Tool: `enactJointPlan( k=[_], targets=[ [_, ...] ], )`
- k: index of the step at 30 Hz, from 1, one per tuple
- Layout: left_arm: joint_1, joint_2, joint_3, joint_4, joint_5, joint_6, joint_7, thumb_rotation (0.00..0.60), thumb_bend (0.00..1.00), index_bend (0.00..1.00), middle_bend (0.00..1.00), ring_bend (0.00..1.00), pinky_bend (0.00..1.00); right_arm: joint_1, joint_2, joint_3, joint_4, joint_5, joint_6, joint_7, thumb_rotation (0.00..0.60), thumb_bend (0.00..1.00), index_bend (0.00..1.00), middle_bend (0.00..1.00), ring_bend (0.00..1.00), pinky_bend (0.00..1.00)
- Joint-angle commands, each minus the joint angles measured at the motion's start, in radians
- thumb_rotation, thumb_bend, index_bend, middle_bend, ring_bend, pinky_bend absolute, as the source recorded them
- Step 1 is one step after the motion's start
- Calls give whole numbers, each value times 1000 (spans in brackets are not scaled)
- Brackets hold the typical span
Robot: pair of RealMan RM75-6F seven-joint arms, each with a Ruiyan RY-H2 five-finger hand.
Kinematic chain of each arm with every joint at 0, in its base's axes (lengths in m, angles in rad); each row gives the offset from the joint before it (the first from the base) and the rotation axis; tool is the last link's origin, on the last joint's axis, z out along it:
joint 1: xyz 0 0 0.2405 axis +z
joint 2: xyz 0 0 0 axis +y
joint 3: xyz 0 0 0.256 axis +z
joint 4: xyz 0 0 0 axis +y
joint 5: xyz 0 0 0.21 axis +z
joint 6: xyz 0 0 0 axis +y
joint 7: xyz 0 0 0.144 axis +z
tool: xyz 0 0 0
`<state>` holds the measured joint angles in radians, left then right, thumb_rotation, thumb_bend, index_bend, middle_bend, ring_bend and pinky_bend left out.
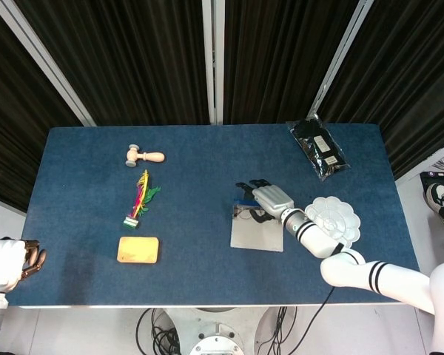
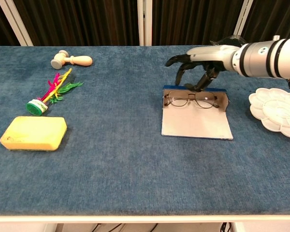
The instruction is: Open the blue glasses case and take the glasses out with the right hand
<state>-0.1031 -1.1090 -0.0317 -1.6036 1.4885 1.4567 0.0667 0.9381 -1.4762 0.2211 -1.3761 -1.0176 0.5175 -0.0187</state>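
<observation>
The blue glasses case [image 2: 196,123] lies open and flat on the blue table, its grey inside up and its blue back edge [image 2: 217,90] far from me. The thin-framed glasses [image 2: 191,100] rest on the case near that back edge. In the head view the case [image 1: 257,233] and glasses [image 1: 246,214] sit right of centre. My right hand [image 2: 199,59] hovers over the back of the case, fingers spread and curved down, fingertips [image 2: 201,87] at the back edge just behind the glasses; it holds nothing. My left hand [image 1: 16,260] rests off the table's near-left corner, fingers curled in, empty.
A white paint palette [image 2: 275,111] lies right of the case, with a black packet [image 1: 319,149] at the far right. On the left are a wooden mallet [image 2: 71,60], a feathered toy [image 2: 50,92] and a yellow sponge [image 2: 34,132].
</observation>
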Motion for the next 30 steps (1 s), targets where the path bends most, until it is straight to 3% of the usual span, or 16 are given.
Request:
enactJointPlan(
  k=[1, 4, 9, 12, 23, 30],
  targets=[
    [0, 1, 0, 0, 0, -1, -2, 600, 387, 857, 997, 852, 661, 10, -3, -7, -30, -25, 4, -4, 600, 486, 0, 283, 0, 0],
    [0, 1, 1, 1, 1, -1, -4, 600, 387, 857, 997, 851, 661, 7, 13, -23, -60, -50, 18, -14, 600, 460, 0, 298, 0, 0],
    [-1, 3, 2, 0, 2, -3, -3, 600, 387, 857, 996, 851, 661, -13, 23, -31, -37, -65, 111, -56, 600, 301, 1, 315, 0, 0],
    [-1, 3, 2, -1, 2, -2, -2, 600, 387, 857, 996, 850, 661, -9, 15, -39, -5, -41, 138, -107, 600, 226, 54, 323, 0, 0],
    [-1, 4, 2, -1, 2, -3, -5, 600, 387, 857, 996, 849, 661, 26, -35, -81, 51, 39, 132, -233, 600, 217, 230, 321, 0, 0],
    [-1, 4, 2, -1, 2, -4, -7, 600, 387, 856, 995, 848, 661, 40, -58, -87, 71, 62, 133, -263, 600, 287, 310, 309, 0, 0]
  ],
)
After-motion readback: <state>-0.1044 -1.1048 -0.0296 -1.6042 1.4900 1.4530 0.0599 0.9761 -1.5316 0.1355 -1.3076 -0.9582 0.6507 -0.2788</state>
